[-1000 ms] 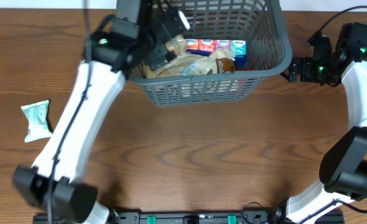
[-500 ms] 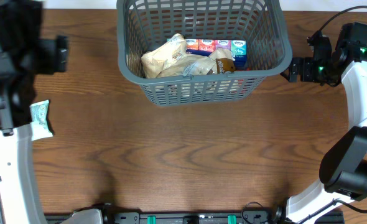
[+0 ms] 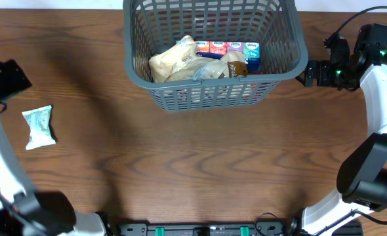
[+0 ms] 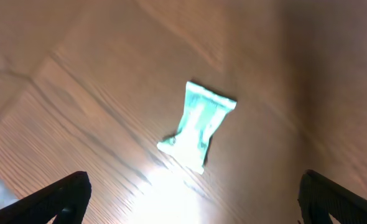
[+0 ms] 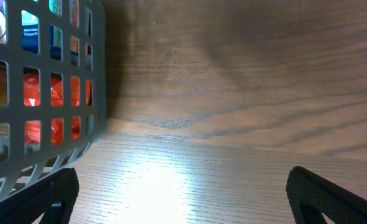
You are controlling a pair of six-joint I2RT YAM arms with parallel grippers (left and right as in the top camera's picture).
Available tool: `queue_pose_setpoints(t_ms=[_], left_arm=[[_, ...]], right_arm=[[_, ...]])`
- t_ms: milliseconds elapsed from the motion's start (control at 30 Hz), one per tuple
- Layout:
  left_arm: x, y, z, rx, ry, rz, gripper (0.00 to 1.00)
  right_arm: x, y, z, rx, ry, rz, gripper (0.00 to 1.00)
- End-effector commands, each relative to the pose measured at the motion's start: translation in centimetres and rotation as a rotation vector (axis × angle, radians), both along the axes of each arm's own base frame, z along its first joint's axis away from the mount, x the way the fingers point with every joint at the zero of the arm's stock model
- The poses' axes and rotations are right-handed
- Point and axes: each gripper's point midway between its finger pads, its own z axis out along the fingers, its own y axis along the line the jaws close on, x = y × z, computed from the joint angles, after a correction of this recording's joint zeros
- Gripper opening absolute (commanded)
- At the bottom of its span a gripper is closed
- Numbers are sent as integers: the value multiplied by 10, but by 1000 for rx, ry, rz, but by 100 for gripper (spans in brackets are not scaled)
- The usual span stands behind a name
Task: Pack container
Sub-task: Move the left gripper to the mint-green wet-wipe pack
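Grey slotted container [image 3: 213,84] sits at the far middle of the table [image 3: 213,164], its back rim cut off in my overhead view. The packets inside [image 3: 180,62] are half hidden. My left gripper [image 4: 196,200] gapes wide and empty above a blurred green packet [image 4: 198,126]. My right gripper [image 5: 183,202] is equally spread and empty beside the container's wall, with only its fingertips showing.

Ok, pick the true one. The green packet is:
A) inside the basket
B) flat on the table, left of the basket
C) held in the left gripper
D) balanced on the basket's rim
B: the packet lies flat on the bare table, well to the left of the basket and touching nothing else.
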Motion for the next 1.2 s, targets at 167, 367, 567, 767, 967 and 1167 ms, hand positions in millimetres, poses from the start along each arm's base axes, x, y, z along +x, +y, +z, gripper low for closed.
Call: queue_pose_setpoints(t_ms=[167,367,567,767,967,1167], left_arm=[[20,-11,-95,-157,29,-3,99],[10,-33,-154,-203,97,-238,99],[-14,-29,-181,-208,165,-277,98],[-27,-8,-182,-200,164,-248,99],[-29,-2,-182,-172,181,-326,99],[-19,5,-179,-130,148,-342,99]], right_arm=[[0,5,0,2,-3,23,99],[0,5,0,1,-3,23,99],[0,5,0,1,-4,23,99],[0,5,0,1,-3,23,99],[-1,5,0,2,0,22,99],[-1,5,0,3,1,22,99]])
